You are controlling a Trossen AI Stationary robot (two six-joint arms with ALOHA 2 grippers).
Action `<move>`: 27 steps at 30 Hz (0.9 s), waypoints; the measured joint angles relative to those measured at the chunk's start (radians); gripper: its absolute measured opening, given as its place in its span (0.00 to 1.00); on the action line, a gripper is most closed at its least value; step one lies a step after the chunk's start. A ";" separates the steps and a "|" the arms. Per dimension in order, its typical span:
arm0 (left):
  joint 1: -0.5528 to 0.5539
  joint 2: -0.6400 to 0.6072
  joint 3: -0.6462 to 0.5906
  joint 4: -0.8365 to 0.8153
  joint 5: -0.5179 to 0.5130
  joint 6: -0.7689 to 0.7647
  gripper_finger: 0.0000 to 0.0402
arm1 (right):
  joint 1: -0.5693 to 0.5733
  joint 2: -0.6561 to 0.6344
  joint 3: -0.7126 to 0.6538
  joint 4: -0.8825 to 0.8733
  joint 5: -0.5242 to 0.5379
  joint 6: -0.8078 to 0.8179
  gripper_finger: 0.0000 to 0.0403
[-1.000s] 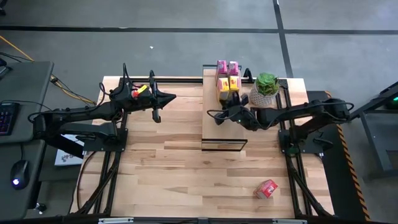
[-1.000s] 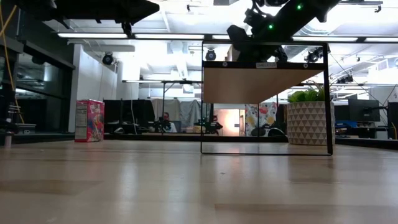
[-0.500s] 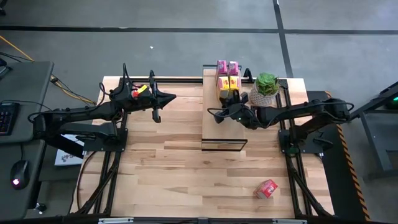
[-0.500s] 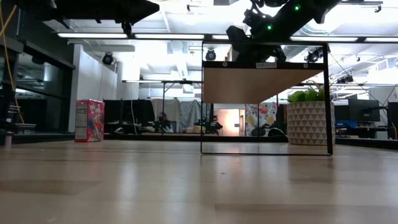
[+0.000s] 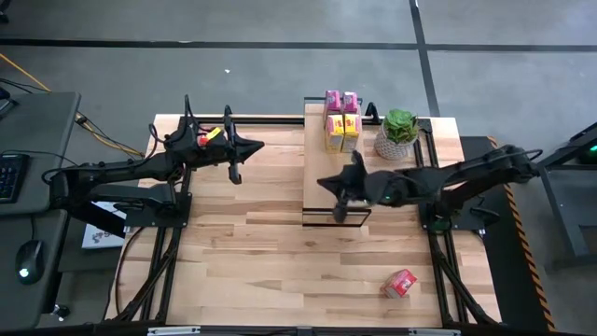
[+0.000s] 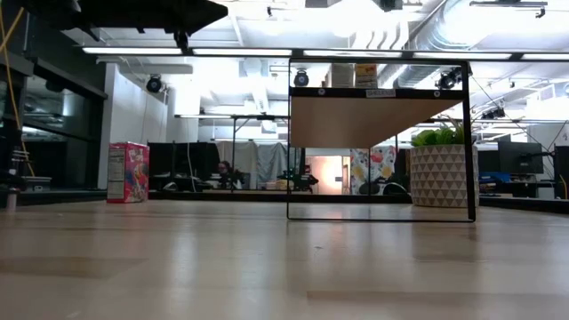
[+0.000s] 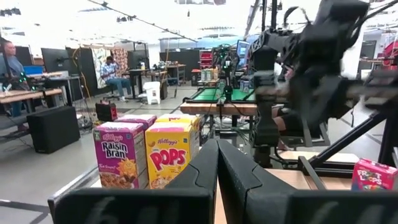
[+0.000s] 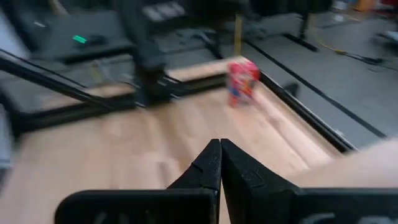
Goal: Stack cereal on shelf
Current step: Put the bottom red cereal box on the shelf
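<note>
1. Four cereal boxes [image 5: 341, 122] stand bunched at the far end of the shelf [image 5: 322, 182]: two pink behind, two yellow in front.
2. One red box [image 5: 399, 283] sits alone on the table [image 5: 242, 252] at the near right, well apart from the shelf.
3. One potted plant [image 5: 398, 132] stands just right of the shelf.
4. The right gripper [image 5: 341, 207] hangs over the shelf's near end, fingers pressed together, empty.
5. The left gripper [image 5: 236, 172] waits over the table's far left, fingers pressed together too.

Looks like a robotics lab or open workshop. Exposed ceiling ducts [image 6: 444, 31], desks with monitors [image 6: 520, 157], people [image 7: 112, 71] seated behind.
</note>
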 joint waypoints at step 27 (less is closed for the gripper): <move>0.000 0.000 0.000 0.017 -0.001 -0.001 0.00 | 0.161 0.004 0.325 -0.835 -0.395 0.921 0.78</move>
